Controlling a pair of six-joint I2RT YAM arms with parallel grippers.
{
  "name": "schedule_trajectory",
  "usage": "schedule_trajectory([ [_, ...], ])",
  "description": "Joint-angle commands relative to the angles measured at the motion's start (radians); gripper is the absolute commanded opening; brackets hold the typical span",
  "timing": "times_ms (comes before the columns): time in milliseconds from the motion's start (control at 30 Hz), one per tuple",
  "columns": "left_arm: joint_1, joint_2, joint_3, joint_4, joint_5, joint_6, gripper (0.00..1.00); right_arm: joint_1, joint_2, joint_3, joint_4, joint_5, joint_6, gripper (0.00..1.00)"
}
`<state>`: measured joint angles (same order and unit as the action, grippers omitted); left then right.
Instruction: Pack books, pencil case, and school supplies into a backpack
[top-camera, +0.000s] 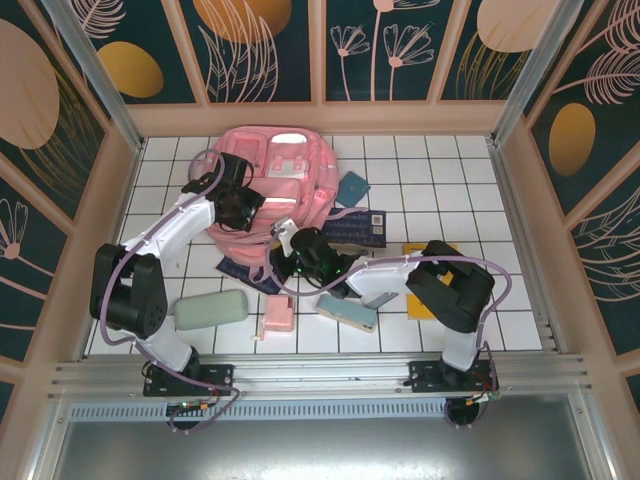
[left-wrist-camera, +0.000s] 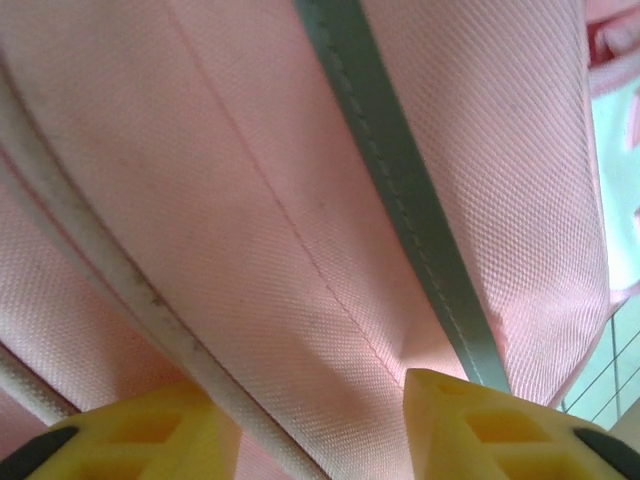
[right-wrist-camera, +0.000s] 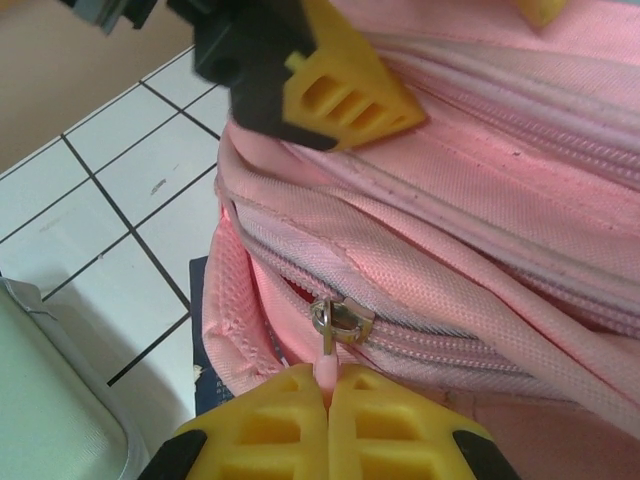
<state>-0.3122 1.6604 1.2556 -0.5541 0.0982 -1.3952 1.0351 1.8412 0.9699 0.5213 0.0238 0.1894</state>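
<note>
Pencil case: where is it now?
Top view: the pencil case lies flat on the white tiles at near left, just left of the pink block, outside the backpack.

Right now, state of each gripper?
Left gripper: jaws partly apart against the backpack fabric; grip cannot be told.
Right gripper: closed on the backpack's zipper pull.

1 large pink fabric backpack (top-camera: 285, 185) is lying on the white tiled tabletop (top-camera: 450, 170). Also lying there are 2 flat dark navy books (top-camera: 360, 230), 1 small teal book (top-camera: 353, 187), 1 yellow-orange book (top-camera: 420, 306), 1 soft sage-green oblong pouch (top-camera: 210, 310), 1 pink boxy block (top-camera: 275, 320) and 1 flat light-blue slab (top-camera: 347, 312).
</note>
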Motion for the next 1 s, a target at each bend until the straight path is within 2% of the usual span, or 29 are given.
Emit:
schedule_trajectory([
  [0, 0.015, 0.026, 0.005, 0.044, -0.024, -0.011, 0.39, 0.027, 0.013, 0.041, 0.081, 0.007, -0.020, 0.00],
  [133, 0.016, 0.047, -0.008, 0.033, -0.044, -0.019, 0.22, 0.034, 0.012, 0.035, 0.094, 0.023, -0.024, 0.00],
  [200, 0.018, 0.072, -0.001, 0.034, -0.049, -0.010, 0.00, 0.034, 0.010, 0.034, 0.089, 0.031, -0.034, 0.00],
  [400, 0.022, 0.079, 0.179, -0.106, -0.152, 0.059, 0.00, 0.024, 0.008, 0.032, 0.009, 0.107, -0.059, 0.00],
  [600, 0.027, 0.069, 0.296, -0.152, -0.196, 0.152, 0.00, -0.020, 0.006, 0.034, -0.065, 0.096, -0.053, 0.00],
  [967, 0.046, 0.059, 0.319, -0.173, -0.194, 0.209, 0.00, -0.114, -0.032, 0.019, -0.161, 0.048, -0.072, 0.00],
])
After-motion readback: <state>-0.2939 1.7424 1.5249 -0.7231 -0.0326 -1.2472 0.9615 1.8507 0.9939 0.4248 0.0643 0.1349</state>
